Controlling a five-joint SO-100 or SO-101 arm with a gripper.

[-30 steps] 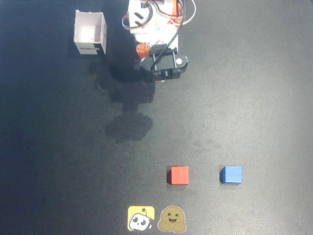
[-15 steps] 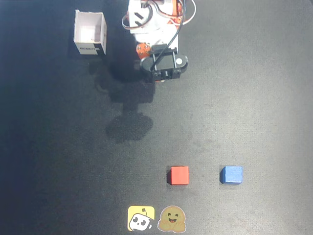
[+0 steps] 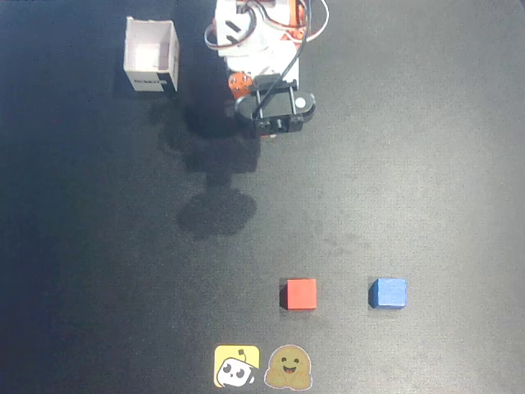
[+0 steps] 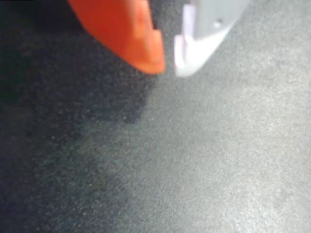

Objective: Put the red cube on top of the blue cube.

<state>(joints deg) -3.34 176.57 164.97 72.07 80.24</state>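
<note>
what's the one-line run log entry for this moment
gripper: empty, near base | red cube: on mat, untouched | blue cube: right of red, apart | stack: not started

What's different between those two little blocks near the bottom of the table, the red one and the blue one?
Colour is the main difference: the red cube is bright red, the blue cube bright blue. In the overhead view the red cube sits left of the blue cube, just above the round smiling sticker, while the blue cube has no sticker near it. Both look the same size, sit flat and apart on the dark table, untouched by the arm.

End effector [image 4: 169,68] blurred, top-cropped
</note>
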